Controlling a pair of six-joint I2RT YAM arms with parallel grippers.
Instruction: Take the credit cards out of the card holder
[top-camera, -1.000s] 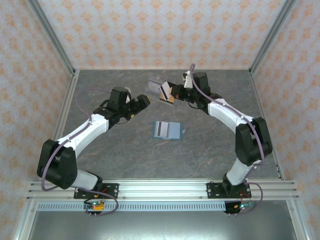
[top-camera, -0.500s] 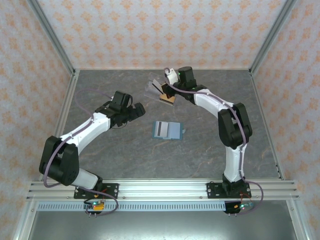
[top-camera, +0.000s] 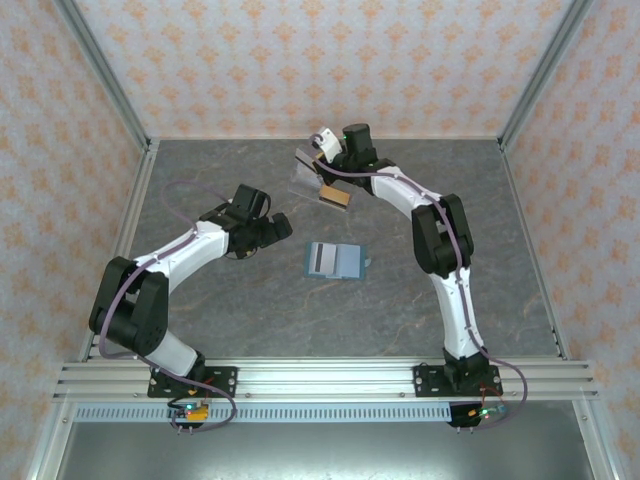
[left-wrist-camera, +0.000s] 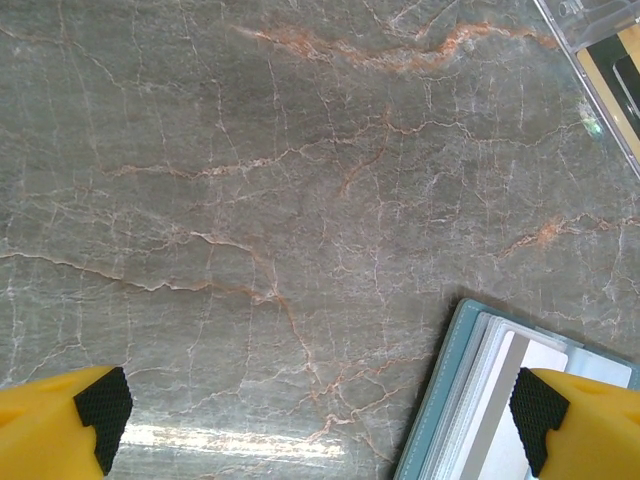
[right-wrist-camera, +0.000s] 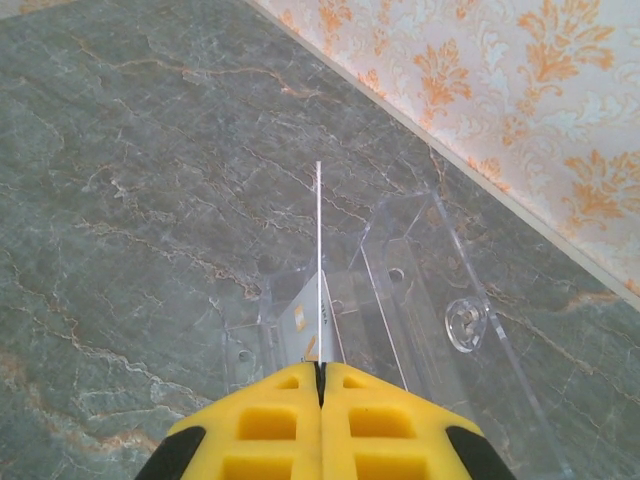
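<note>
Card holder (top-camera: 345, 262) teal, lying open, cards (left-wrist-camera: 495, 395) inside.

Card holder (top-camera: 338, 262): teal-blue bifold, open and flat at mid-table, paler lining facing up. One card (left-wrist-camera: 505, 390) with a grey stripe sits in its pockets, lying flat, with further pale card edges layered beside it. A second card (right-wrist-camera: 318, 250), thin and white, is seen edge-on and upright, pinched at its lower end by the closed right gripper (right-wrist-camera: 320, 372) above the clear plastic piece (right-wrist-camera: 420, 290). A gold-brown card (top-camera: 335, 197) lies tilted at that piece, well apart from the holder
</note>
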